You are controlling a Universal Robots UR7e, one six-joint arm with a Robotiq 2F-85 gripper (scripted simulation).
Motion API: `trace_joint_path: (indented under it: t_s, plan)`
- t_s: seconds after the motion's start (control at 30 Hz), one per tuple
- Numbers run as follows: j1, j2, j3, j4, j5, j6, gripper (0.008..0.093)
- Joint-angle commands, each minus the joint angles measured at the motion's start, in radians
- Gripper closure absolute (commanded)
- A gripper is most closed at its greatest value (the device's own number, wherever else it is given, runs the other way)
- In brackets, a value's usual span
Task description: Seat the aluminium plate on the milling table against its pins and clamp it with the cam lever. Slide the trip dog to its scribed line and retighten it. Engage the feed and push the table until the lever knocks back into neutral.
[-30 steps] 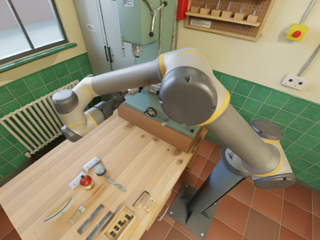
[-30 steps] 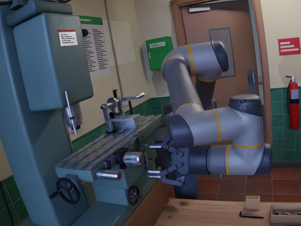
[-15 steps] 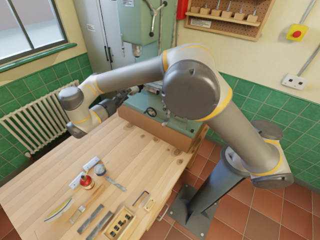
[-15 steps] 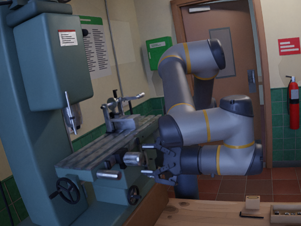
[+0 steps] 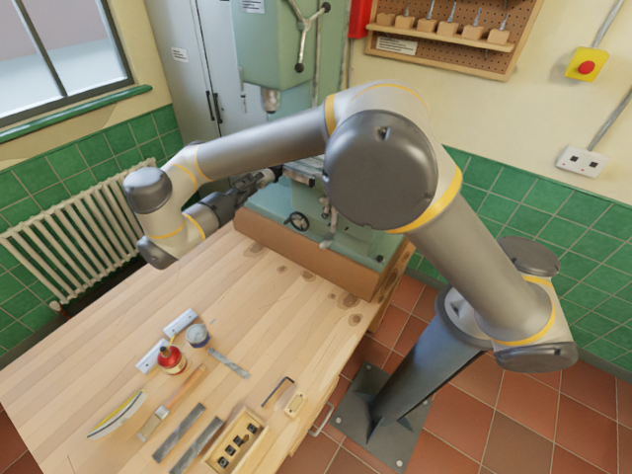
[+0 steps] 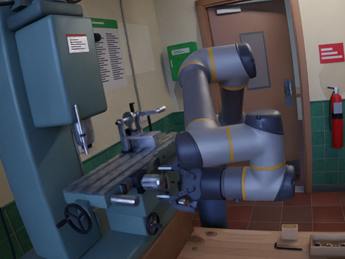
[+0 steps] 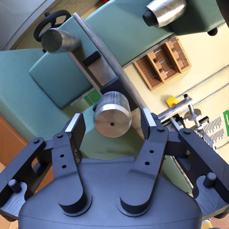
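The milling table (image 6: 122, 164) is largely hidden behind my arm in the side camera. The aluminium plate (image 6: 142, 139) sits on its far end beneath the cam lever (image 6: 146, 112), whose handle points right. On the table's front edge the dark trip dog (image 7: 117, 89) carries a knurled steel knob (image 7: 112, 116) (image 6: 152, 181), and a green mark (image 7: 92, 97) lies on the rail just beside it. My gripper (image 7: 111, 125) (image 6: 164, 182) (image 5: 250, 181) is open and empty, facing the knob end-on with a finger on each side of it. One plain steel handle sticks out further along.
The mill's green column and head (image 6: 41, 83) rise left of the table. Handwheels (image 6: 78, 218) (image 6: 153, 224) sit below the front edge. The wooden bench (image 5: 204, 331) holds an oil can (image 5: 171, 358), files, a brush and a small box. A radiator (image 5: 66, 234) lines the wall.
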Motion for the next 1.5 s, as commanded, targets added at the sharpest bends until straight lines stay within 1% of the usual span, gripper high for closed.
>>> trace_joint_path:
  t_s: [0.0,0.53,1.13,1.47]
  plan:
    - [-0.002,-0.003,0.003,-0.001,-0.002,0.000,0.0334]
    - [-0.033,-0.030,0.053,-0.025,-0.033,0.000,0.0334]
    - [-0.037,-0.033,0.059,-0.028,-0.037,0.000,0.0334]
    - [-0.037,-0.033,0.059,-0.028,-0.037,0.000,0.0529]
